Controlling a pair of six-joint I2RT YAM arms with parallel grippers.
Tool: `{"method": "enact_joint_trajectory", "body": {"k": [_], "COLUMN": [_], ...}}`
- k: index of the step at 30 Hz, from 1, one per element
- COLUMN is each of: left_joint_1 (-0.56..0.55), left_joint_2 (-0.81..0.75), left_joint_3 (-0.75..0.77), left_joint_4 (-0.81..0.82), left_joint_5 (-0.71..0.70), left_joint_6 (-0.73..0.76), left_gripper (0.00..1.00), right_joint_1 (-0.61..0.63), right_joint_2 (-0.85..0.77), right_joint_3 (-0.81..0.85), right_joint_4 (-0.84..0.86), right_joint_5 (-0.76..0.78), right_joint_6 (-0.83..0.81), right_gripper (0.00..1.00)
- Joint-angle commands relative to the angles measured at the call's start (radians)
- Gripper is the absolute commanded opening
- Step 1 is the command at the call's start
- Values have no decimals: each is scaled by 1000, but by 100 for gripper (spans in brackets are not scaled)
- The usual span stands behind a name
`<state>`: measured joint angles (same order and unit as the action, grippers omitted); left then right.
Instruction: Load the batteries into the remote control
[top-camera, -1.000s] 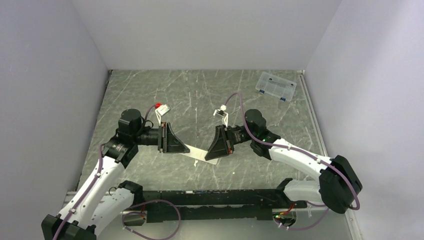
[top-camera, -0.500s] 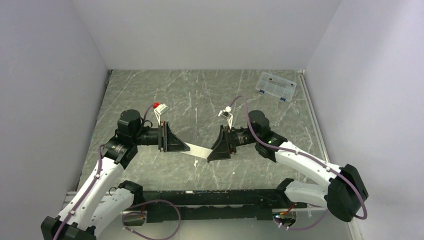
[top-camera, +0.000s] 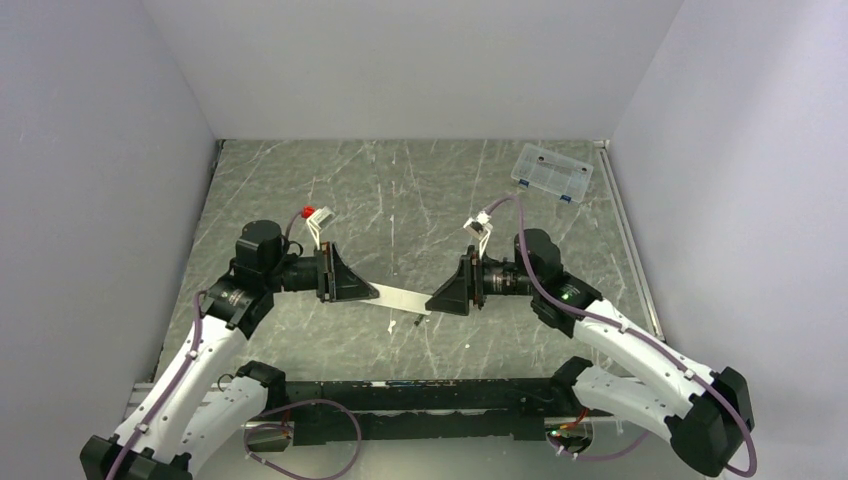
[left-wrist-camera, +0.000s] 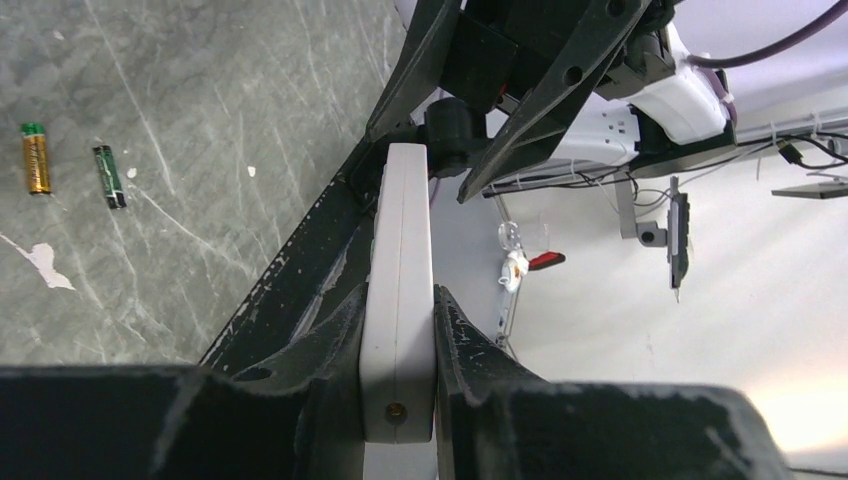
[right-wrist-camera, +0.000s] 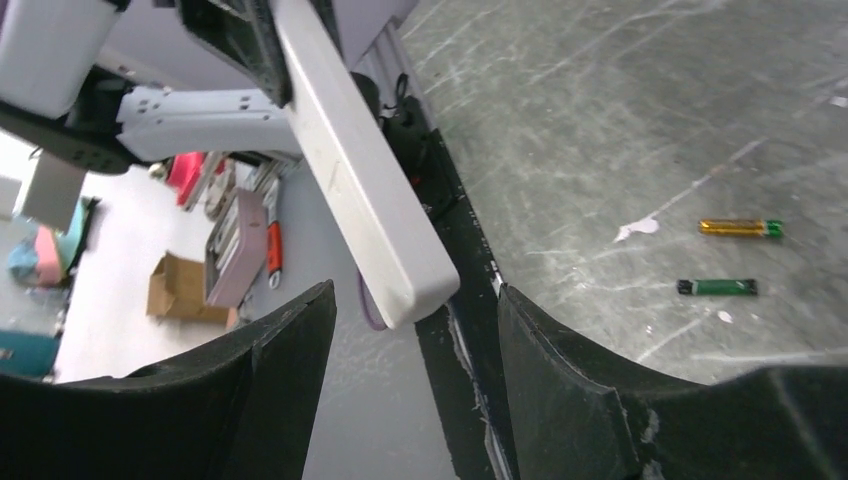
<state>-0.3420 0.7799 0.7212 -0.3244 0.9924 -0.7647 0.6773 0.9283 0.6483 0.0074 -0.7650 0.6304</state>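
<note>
At the remote's (left-wrist-camera: 397, 300) left end, the left gripper (left-wrist-camera: 398, 300) pinches it: both fingers (left-wrist-camera: 335, 345) are pressed flat against its sides and carry it clear of the table (top-camera: 400, 190). The remote is one slim white bar. It lies close to level and stretches from this grip to the right gripper (right-wrist-camera: 415, 300).

Around the remote's free right end, the right gripper stands spread. One finger (right-wrist-camera: 275, 350) is on each side of the tip, and a clear gap shows on both sides in the right wrist view, so it appears to touch nothing.

Both arms come at the remote from opposite sides. The left forearm reaches in from the left and the right forearm from the right, each gripper lying roughly flat and pointing at the other.

Below the remote and off to one side, two batteries lie loose on the table: a gold one (right-wrist-camera: 740, 228) and a green one (right-wrist-camera: 716, 287). They are roughly parallel, near each other but apart, and neither is in the remote. One small white sliver (right-wrist-camera: 637, 229) lies just beside the gold battery's end.

Well apart from the remote, toward the far right corner, sits one clear box (top-camera: 551, 172).
</note>
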Motion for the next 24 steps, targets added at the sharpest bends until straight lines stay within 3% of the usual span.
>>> {"method": "enact_joint_trajectory", "body": {"k": [1, 24], "left_joint_1": [1, 1], "left_joint_2": [-25, -94], "left_joint_3": [48, 3], "left_joint_4": [1, 64], "left_joint_5": [-48, -173], "left_joint_6": [24, -105], "left_gripper": [0, 0], "right_joint_1": [-2, 24], "right_joint_2": [-42, -57], "right_joint_3": [27, -8], "right_joint_4": [-71, 121], "right_joint_5": [128, 280], "right_joint_6": [-18, 235], "right_gripper": [62, 55]}}
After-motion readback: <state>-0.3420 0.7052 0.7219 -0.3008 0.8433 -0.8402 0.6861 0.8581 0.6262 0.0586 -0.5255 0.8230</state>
